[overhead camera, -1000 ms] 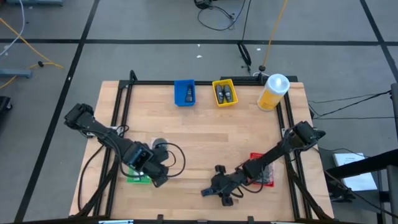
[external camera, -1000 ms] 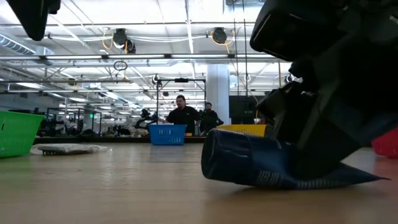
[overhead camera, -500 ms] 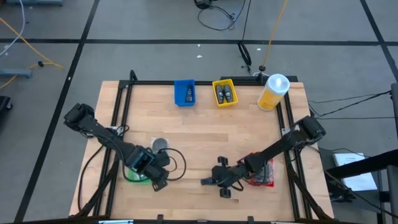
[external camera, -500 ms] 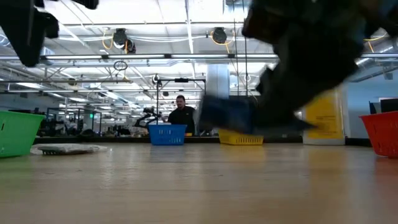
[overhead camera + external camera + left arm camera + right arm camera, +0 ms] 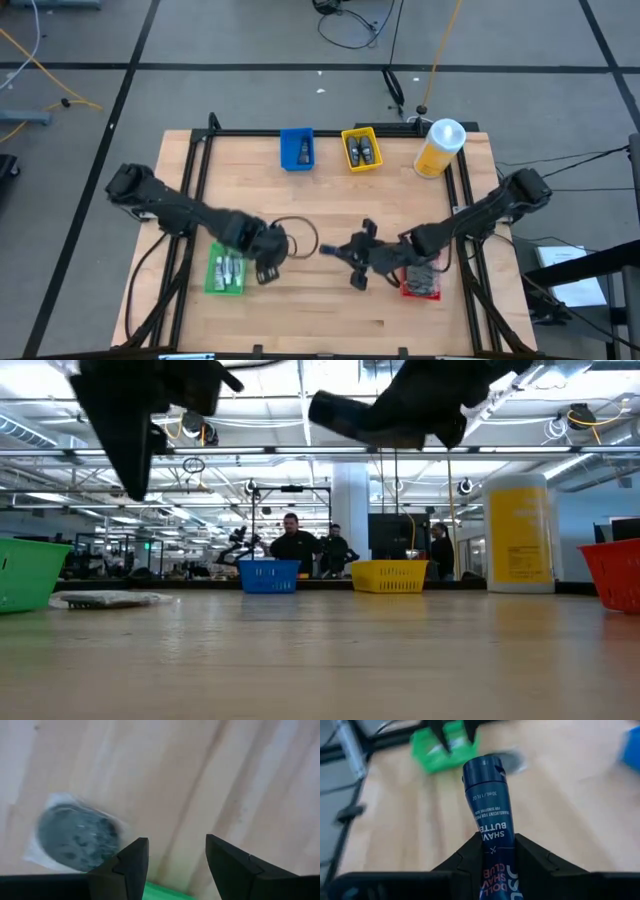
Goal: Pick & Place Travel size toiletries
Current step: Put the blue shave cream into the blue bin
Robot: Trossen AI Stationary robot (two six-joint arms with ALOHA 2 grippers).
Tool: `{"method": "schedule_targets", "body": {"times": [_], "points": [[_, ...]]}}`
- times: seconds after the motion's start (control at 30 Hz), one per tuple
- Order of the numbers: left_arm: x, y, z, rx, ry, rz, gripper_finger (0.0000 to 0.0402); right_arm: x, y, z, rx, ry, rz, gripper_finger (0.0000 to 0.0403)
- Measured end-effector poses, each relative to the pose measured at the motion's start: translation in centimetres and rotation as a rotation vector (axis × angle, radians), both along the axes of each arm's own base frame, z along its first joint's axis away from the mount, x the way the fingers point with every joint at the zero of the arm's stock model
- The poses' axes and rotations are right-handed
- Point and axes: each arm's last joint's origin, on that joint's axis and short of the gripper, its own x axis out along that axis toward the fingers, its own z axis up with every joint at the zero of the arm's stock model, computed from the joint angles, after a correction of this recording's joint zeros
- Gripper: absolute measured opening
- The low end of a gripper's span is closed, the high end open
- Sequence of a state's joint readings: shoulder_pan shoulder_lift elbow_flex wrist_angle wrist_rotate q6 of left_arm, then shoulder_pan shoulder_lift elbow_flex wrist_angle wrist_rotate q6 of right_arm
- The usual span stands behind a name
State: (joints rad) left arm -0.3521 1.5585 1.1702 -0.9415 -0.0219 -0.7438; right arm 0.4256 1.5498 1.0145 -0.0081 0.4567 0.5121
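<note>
My right gripper (image 5: 352, 250) is shut on a dark blue flat tube (image 5: 487, 805) and carries it above the table's middle, high up in the low view (image 5: 345, 410). My left gripper (image 5: 176, 857) is open and hovers over bare wood just right of the green tray (image 5: 225, 272), which holds small white tubes. A grey round disc in clear wrap (image 5: 77, 837) lies flat on the table ahead of the left fingers and also shows low in the low view (image 5: 105, 600). The blue tray (image 5: 296, 148) and yellow tray (image 5: 361, 148) hold small dark items. My right gripper pinches the dark blue tube between its two fingers (image 5: 530, 855), around the flat tail half (image 5: 492, 847). The fingers lie along the tube. The round cap end (image 5: 482, 770) sticks out ahead of them, toward the table's left. The tube is lifted clear and roughly level.
A red tray (image 5: 420, 282) sits under the right arm near the table's right edge. The big yellow bottle with a white cap (image 5: 440, 148) stands at the far right corner. Bare wood lies between the arms and along the near edge. People stand in the room beyond the table.
My right gripper has lifted the dark blue tube off the table, from lying near the near edge to well clear of the wood, and carried it toward the far side. My left gripper has moved from over the green tray toward the right and far side.
</note>
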Motion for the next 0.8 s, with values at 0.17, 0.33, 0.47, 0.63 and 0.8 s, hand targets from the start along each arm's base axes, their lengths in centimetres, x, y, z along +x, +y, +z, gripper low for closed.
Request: {"method": "schedule_targets", "body": {"times": [0.17,0.33,0.47,0.63,0.8], "points": [[1.1,4.2,0.0,-0.048,0.016,-0.024,0.0207,-0.7,-2.1,2.0,-0.046,-0.046,-0.127,0.0086],[1.6,8.4,0.0,-0.050,0.007,-0.015,0.0223,-1.2,-4.5,3.2,-0.073,-0.051,-0.231,0.0086],[1.8,11.5,0.0,-0.043,-0.021,0.023,0.0225,-1.4,-6.7,3.3,-0.092,-0.007,-0.296,0.0086],[2.0,15.1,0.7,-0.078,-0.138,0.096,0.0225,-1.5,-9.8,3.2,-0.114,0.046,-0.396,0.0086],[2.9,18.6,2.1,-0.135,-0.382,0.216,0.0225,-1.5,-12.8,3.1,-0.159,0.082,-0.469,0.0086]]}}
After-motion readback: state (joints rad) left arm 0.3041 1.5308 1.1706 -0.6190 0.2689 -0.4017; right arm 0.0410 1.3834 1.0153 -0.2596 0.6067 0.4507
